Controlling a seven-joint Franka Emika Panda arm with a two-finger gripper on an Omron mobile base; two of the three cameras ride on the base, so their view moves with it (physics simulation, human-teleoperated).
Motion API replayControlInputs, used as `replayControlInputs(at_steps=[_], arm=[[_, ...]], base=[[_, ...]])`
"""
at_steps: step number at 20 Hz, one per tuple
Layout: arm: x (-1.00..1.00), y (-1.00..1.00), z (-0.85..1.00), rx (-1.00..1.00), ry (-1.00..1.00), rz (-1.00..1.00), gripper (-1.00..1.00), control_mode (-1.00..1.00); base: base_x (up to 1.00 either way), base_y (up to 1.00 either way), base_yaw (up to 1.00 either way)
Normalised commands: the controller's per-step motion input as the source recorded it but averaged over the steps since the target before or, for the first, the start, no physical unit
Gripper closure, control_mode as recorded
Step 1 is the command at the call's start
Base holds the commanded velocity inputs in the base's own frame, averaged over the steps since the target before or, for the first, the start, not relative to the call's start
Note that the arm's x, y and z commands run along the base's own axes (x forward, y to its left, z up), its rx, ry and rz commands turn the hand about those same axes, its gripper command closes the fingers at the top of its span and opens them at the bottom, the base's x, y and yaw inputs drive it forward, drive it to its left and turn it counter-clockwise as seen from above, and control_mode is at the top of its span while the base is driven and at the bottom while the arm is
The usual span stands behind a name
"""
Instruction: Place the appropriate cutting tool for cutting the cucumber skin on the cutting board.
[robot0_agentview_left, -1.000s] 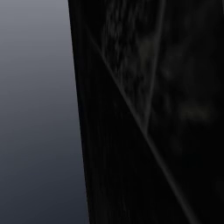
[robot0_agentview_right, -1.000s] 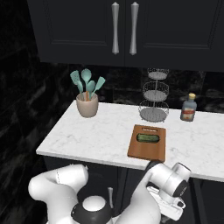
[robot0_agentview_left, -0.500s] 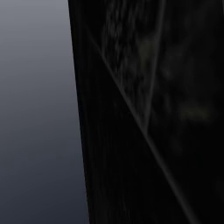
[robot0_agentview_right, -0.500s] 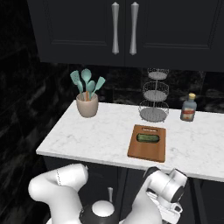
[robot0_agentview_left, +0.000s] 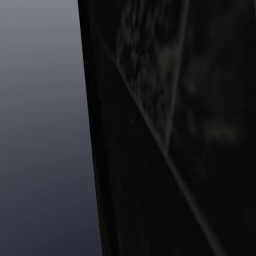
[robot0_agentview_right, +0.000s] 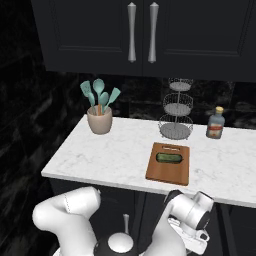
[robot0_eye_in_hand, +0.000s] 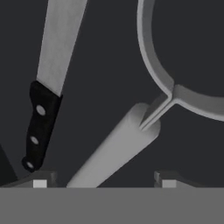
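In the hand view a peeler (robot0_eye_in_hand: 118, 146) with a thick grey handle and a ring-shaped metal head lies on a dark surface. Its handle runs down between the two fingertips (robot0_eye_in_hand: 39, 180) of my gripper (robot0_eye_in_hand: 104, 179), which stand apart on either side without touching it, so the gripper is open. A knife (robot0_eye_in_hand: 43, 118) with a black riveted handle lies to the left of the peeler. In the right base view the wooden cutting board (robot0_agentview_right: 168, 172) rests on the white marble counter (robot0_agentview_right: 105, 160) with the green cucumber (robot0_agentview_right: 170, 158) on it. My arm's wrist (robot0_agentview_right: 192, 212) hangs below the counter's front edge.
On the counter stand a beige holder with teal utensils (robot0_agentview_right: 99, 120), a tiered wire basket (robot0_agentview_right: 176, 115) and a small bottle (robot0_agentview_right: 215, 123). Dark cabinet doors (robot0_agentview_right: 142, 35) hang above. A dark panel (robot0_agentview_left: 175, 150) stands close in front of the left base camera.
The wrist has dipped slightly lower in front of the counter. Nothing on the counter has moved.
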Motion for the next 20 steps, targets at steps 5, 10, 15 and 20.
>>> replayControlInputs(at_steps=[5, 10, 15, 20], arm=[[0.00, 0.09, -0.47, 0.00, -0.01, 0.00, -1.00, -1.00], [-0.27, 0.01, -0.67, 0.00, -0.12, 0.00, -1.00, -1.00], [-0.29, 0.04, -0.67, 0.00, -0.07, 0.00, -1.00, -1.00], [-0.06, 0.25, -0.56, -0.10, 0.00, 0.00, -1.00, -1.00]], base=[[0.00, 0.00, 0.00], [0.00, 0.00, 0.00], [0.00, 0.00, 0.00], [0.00, 0.00, 0.00]])
